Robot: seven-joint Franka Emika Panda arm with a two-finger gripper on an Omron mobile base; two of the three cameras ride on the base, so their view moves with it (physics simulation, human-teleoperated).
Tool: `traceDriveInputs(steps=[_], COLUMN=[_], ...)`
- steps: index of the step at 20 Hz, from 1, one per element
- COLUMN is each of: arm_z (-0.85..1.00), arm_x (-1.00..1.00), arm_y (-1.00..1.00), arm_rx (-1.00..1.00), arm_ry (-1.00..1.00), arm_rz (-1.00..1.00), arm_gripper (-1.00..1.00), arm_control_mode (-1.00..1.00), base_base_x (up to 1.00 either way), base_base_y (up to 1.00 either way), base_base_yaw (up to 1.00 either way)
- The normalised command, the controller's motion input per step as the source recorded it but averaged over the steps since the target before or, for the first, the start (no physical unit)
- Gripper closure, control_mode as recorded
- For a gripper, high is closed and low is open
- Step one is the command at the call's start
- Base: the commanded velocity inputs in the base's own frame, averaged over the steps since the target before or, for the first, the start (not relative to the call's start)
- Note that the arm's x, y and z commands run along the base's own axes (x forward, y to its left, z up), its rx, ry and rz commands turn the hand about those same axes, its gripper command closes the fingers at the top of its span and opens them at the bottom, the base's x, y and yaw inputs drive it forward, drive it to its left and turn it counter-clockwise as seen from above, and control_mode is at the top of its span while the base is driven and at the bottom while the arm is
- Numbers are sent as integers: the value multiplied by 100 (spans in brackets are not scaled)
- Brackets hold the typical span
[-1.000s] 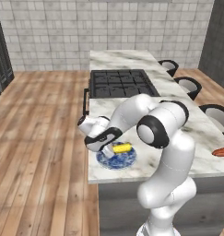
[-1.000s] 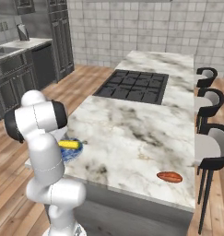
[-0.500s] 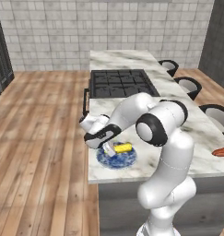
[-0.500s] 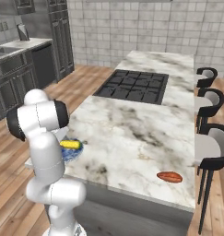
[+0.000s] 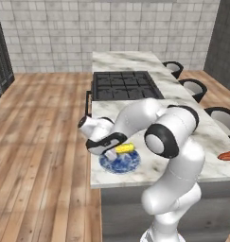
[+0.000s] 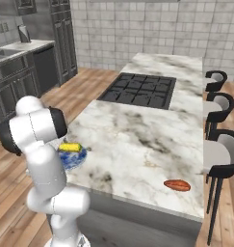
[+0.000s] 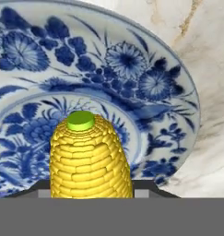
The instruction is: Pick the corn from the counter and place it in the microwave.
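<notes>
Both fingers (image 7: 145, 185) clamped on corn (image 7: 90, 159), cob btwn them over blue plate (image 7: 168, 92).

You see yellow corn (image 7: 90, 159) with a green stem end, a blue-and-white floral plate (image 7: 145, 83), and a white, grey-veined bench (image 6: 137, 140).

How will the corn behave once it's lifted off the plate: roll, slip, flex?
The corn looks like a rigid, rounded cob, so it probably won't flex. Its round section suggests it could roll on the blue plate if released. The bumpy kernel rows likely give the tool, shut on it, some bite, though the tapered shape might let it slide lengthwise.
</notes>
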Motion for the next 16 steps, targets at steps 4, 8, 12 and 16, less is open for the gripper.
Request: traceDriveInputs(steps=[4,8,12,16], arm_z=[95,100,100,99], arm_x=[-15,-22,-46,-70], arm_y=[-2,-27,-26,-35], arm_rx=[2,12,25,31], arm_ry=[-24,-6,0,0], arm_rz=[0,-9,-20,-31], arm_gripper=[100,100,100,100], arm_control_mode=[-100,-100,-100,-100], base_base_x=[0,0,0,0], base_base_y=[0,0,0,0], base_base_yaw=[0,0,0,0])
